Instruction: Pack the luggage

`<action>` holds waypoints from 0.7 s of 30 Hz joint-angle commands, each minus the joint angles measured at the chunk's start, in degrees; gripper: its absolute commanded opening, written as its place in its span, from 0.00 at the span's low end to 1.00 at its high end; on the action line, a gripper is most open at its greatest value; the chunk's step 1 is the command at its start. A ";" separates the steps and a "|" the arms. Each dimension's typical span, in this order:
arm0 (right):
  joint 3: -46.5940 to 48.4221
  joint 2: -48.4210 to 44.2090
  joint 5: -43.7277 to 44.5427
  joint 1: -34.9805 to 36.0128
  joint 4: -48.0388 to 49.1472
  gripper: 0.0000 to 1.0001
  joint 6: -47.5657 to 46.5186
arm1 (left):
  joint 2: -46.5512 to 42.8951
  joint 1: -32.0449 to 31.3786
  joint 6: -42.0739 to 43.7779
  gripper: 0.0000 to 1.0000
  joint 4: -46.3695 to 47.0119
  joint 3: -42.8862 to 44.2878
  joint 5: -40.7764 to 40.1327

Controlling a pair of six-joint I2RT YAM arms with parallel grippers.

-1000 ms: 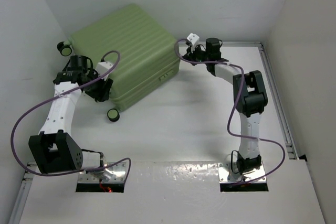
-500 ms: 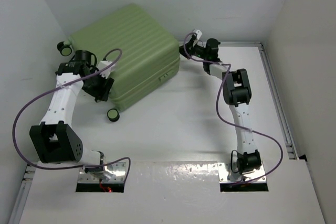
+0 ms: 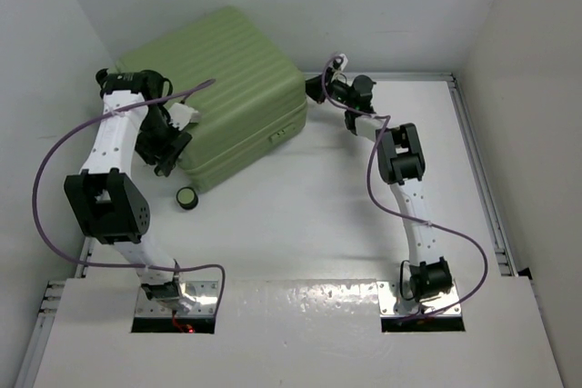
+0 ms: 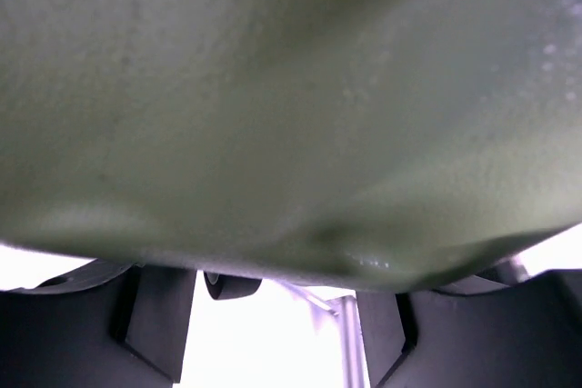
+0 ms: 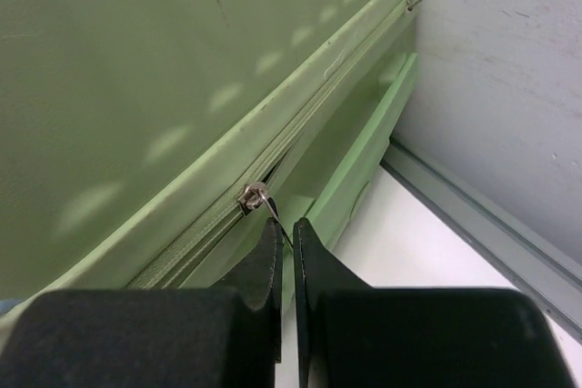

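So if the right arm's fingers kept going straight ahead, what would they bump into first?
Most likely the zipper slider on the luggage seam, which sits just beyond the tips of the right fingers. Depth is hard to judge, but nothing else shows between them.

In your left wrist view, the luggage (image 4: 291,88) sits so close that its green shell is one blur across most of the frame. It covers the tips of the left gripper (image 4: 277,293) and its fingers (image 4: 155,315) run off the bottom edge. A small dark round part (image 4: 232,286) under the shell is mostly hidden. In your right wrist view, the lower end of the zipper pull (image 5: 257,199) disappears between the fingertips of the right gripper (image 5: 287,224). From above, the right gripper's fingertips are too small to make out.
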 commanded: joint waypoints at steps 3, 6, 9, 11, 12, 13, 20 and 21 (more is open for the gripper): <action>5.09 1.73 15.19 2.24 4.15 0.00 -1.33 | 8.45 4.63 1.09 0.00 67.56 0.18 -17.83; 6.57 3.05 18.88 3.82 2.22 0.00 -5.28 | 6.79 4.63 4.08 0.00 68.10 -2.54 -18.45; 7.81 5.15 22.83 5.40 2.12 0.00 -7.39 | 3.19 4.02 8.98 0.00 69.32 -9.20 -17.22; 7.38 5.16 24.51 5.93 1.95 0.00 -7.83 | 0.47 4.01 11.36 0.00 70.72 -13.32 -16.70; 6.94 5.33 25.04 6.28 2.12 0.00 -7.84 | -2.33 4.01 12.42 0.00 71.34 -15.28 -16.69; 6.85 5.42 26.00 6.81 3.00 0.00 -8.01 | -3.58 4.01 14.26 0.00 71.35 -18.34 -15.99; 11.15 8.40 30.93 10.15 2.22 0.00 -9.15 | -11.76 6.21 19.37 0.00 71.87 -26.27 -14.58; 12.55 9.28 31.37 10.50 2.13 0.00 -10.20 | -12.55 7.17 19.99 0.00 71.87 -27.76 -13.89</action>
